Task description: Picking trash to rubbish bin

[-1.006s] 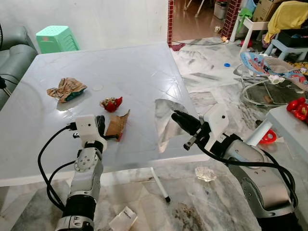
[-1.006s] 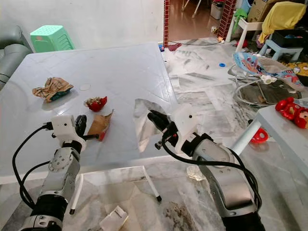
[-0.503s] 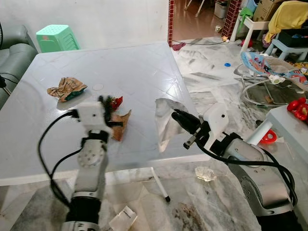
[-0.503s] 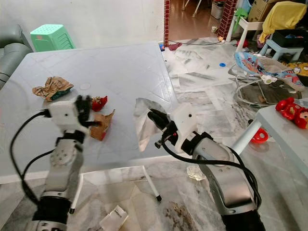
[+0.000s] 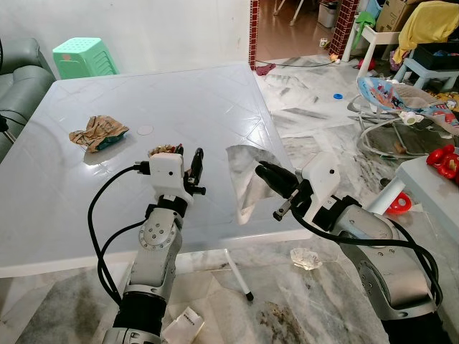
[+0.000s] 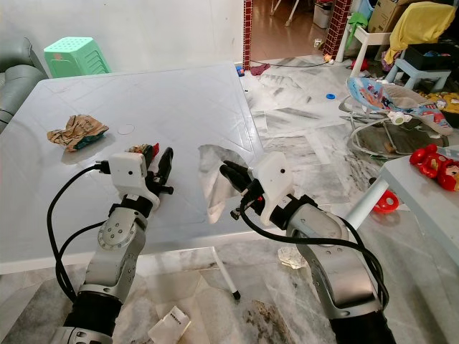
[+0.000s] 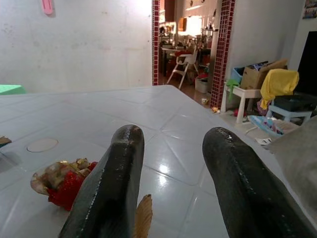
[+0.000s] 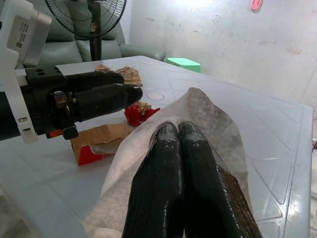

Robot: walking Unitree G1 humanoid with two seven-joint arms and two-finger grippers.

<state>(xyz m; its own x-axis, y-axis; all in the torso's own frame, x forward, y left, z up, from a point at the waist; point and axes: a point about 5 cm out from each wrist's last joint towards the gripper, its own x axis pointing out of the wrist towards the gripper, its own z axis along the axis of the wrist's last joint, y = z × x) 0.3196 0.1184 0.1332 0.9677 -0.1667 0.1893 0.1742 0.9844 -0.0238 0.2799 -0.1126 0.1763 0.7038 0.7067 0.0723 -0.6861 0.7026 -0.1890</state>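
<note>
A: On the white table (image 5: 215, 93), what's where?

B: Crumpled brown paper (image 5: 98, 132) far left, well apart from the rest. Red wrapper (image 7: 62, 182) near the middle, and a brown card scrap (image 8: 96, 140) with a red edge just beside it, on the side nearer the robot. Small round disc (image 5: 146, 130) near the paper.

A: Left end effector (image 5: 195, 166)?

B: Raised above the table, over the card scrap and close to the red wrapper. Fingers (image 7: 110, 188) parted with a clear gap, nothing between them. In the left wrist view the tip of the card scrap shows low between the fingers, not gripped.

A: Right end effector (image 6: 231, 174)?

B: Near the table's front right corner. Fingers (image 8: 166, 173) pressed together, pinching a pale grey sheet (image 5: 245, 179), thin and crumpled. The sheet hangs down from the grip over the table edge, lower end close to the surface; can't tell if it touches.

A: Spacing between the two?

B: Near each other, not touching. The right wrist view shows the left fingers just beyond the sheet, with the card scrap and wrapper under and behind them.

A: Other stuff?

B: Green stool (image 5: 84, 57) behind the table, grey sofa (image 5: 18, 72) at left. Marble floor (image 5: 315, 129) with a crumpled white bit (image 5: 306, 258) and a flat white packet (image 5: 183, 324) under the table edge. Baby bouncer (image 5: 401, 100) and red toys (image 5: 445, 161) at right.
</note>
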